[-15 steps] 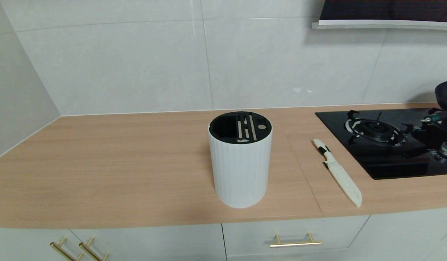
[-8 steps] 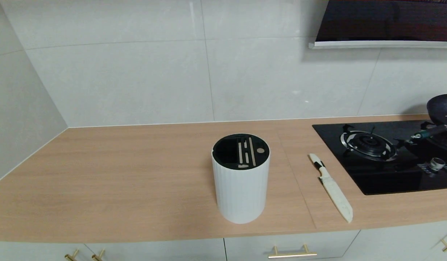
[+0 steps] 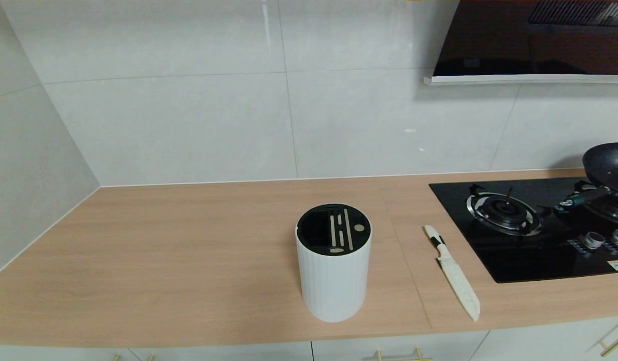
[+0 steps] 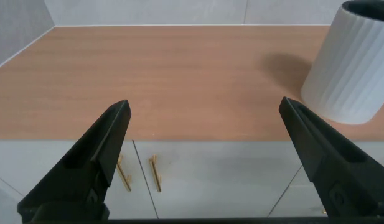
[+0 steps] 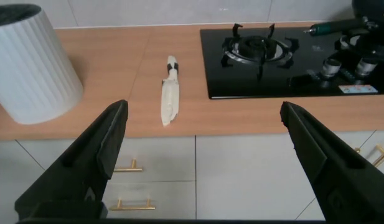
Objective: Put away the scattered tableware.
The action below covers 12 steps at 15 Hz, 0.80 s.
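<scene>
While both hands hang spread short of the tabletop (image 4: 179,74) edge, the left hand (image 4: 203,106) faces the ribbed holder (image 4: 347,68), the right hand (image 5: 203,107) the knife (image 5: 170,96) lying flat between ribbed holder and hob (image 5: 272,62); the head view adds the holder's slotted top.

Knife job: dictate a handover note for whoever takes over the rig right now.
Claws: left claw and right claw are both open and empty, held in front of the counter.
Things: the holder stands upright near the counter's front edge, with nothing sticking out of its slots. The knife lies flat between the holder and the hob, touching neither, handle toward the wall.
Done: nothing put away yet.
Left: grasp the knife, probably with the right claw, and slot it into the holder.
</scene>
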### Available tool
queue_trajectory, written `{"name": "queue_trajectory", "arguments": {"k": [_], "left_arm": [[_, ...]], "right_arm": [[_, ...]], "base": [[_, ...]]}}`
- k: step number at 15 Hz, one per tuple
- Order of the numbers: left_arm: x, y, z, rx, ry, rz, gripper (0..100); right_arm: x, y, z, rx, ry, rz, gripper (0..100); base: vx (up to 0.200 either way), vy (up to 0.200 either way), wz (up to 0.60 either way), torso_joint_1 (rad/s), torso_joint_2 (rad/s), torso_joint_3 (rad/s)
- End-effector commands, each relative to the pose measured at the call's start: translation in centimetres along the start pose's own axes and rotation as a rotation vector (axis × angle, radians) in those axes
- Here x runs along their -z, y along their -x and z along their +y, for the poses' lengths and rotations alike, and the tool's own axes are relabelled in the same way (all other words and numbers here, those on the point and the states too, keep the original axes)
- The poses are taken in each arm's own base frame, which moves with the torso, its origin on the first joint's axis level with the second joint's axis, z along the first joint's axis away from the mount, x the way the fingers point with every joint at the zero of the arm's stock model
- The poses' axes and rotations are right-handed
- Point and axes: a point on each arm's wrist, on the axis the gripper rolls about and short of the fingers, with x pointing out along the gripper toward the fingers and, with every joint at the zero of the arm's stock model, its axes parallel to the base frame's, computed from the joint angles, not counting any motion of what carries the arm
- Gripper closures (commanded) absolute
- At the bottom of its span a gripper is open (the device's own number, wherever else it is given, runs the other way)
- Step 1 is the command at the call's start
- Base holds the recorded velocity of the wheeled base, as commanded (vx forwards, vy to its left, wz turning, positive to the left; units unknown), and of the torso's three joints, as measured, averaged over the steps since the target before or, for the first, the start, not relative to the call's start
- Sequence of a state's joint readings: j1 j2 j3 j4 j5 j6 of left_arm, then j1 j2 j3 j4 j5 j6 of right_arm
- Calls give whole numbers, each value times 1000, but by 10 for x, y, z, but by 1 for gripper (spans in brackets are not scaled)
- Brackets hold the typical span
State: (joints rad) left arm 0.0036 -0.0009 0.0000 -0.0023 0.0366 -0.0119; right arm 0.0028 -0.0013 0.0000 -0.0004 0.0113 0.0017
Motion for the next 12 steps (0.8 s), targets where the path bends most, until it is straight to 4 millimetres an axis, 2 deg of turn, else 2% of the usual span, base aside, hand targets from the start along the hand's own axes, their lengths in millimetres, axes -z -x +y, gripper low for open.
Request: {"name": "queue_trajectory", "arguments": {"k": [1, 9, 10, 11, 12], "left_arm": [[0, 0, 0, -1, 0, 0, 0], [0, 0, 0, -1, 0, 0, 0], [0, 0, 0, 0, 0, 0, 0], [0, 0, 0, 0, 0, 0, 0], [0, 0, 0, 0, 0, 0, 0]], "right_arm": [[0, 0, 0, 0, 0, 0, 0], [-1, 0, 0, 9, 23, -3, 0], [-12, 3, 0, 8, 19, -43, 0], [-48, 10, 0, 3, 1, -112, 0], [-65, 6, 0, -3, -4, -87, 0]], "base": [[0, 0, 0, 0, 0, 0], [0, 0, 0, 0, 0, 0], [0, 0, 0, 0, 0, 0], [0, 0, 0, 0, 0, 0], [0, 0, 0, 0, 0, 0]]}}
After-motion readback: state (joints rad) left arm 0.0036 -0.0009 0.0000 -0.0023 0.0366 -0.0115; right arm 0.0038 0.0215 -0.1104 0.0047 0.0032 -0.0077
